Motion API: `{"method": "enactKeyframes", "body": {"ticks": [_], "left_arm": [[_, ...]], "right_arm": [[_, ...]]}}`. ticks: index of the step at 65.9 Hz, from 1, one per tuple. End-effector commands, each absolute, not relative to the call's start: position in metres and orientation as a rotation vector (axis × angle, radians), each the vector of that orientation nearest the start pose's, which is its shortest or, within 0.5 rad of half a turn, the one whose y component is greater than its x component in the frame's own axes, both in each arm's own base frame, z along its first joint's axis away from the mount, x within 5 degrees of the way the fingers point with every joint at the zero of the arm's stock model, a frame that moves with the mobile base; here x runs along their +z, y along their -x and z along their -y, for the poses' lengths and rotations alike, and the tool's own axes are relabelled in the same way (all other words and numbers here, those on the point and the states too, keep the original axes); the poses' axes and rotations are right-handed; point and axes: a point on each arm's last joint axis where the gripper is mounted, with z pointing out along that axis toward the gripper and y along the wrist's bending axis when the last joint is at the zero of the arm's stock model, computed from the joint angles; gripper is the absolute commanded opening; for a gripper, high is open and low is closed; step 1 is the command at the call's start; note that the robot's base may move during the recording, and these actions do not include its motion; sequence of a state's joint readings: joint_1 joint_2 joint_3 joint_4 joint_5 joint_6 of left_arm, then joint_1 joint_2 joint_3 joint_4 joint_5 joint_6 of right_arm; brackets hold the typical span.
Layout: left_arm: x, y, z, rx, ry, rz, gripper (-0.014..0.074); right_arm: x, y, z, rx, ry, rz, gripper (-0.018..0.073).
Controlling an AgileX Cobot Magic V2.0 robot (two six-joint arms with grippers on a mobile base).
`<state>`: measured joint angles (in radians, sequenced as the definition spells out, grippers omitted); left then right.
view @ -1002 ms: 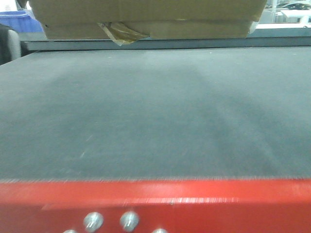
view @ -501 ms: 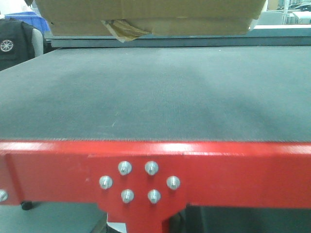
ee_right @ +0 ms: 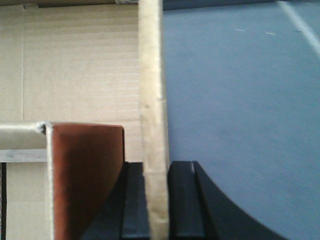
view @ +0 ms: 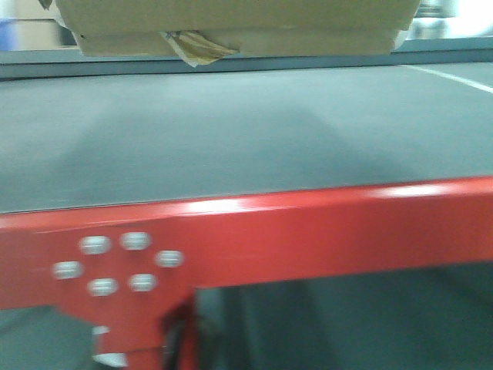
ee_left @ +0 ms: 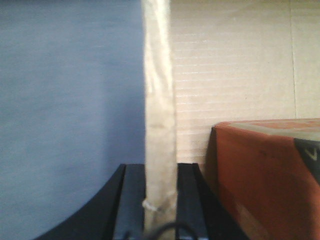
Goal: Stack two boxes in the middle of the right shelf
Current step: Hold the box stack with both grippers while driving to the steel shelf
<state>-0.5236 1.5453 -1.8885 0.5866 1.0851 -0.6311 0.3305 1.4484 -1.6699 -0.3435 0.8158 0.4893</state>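
Note:
A plain brown cardboard box hangs across the top of the front view, above the far part of the mat. A yellowish scrap of tape dangles from its underside. My left gripper is shut on the box's upright left wall, one black finger on each side. My right gripper is shut the same way on the right wall. The box's corrugated inside shows in both wrist views. The shelf is out of view.
A grey mat surface with a red metal front rail and a bolted bracket lies below the box. A reddish-brown block sits inside the box, close to both gripped walls.
The red rail has climbed in the front view and now slants, and the picture is blurred, so the viewpoint is moving. The box keeps its place at the top. Both grips hold.

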Motion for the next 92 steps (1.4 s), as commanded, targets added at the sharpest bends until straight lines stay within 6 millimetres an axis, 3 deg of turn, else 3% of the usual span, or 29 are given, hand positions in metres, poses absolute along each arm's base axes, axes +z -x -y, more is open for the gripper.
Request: {"method": "enactKeyframes", "body": {"ticks": [1,92], "left_arm": [[0.4976,-0.2945,0.1167,0.022,0.088,-2.001,-0.0111],[0.4976,-0.2945,0.1167,0.022,0.088,-2.001,-0.0111]], "right_arm": [[0.4779,-0.302,-0.0764,0.098,-0.063,-1.95,-0.0161],[0.4784,-0.3022,-0.0766,0.1,-0.061,-1.945,-0.0161]]}}
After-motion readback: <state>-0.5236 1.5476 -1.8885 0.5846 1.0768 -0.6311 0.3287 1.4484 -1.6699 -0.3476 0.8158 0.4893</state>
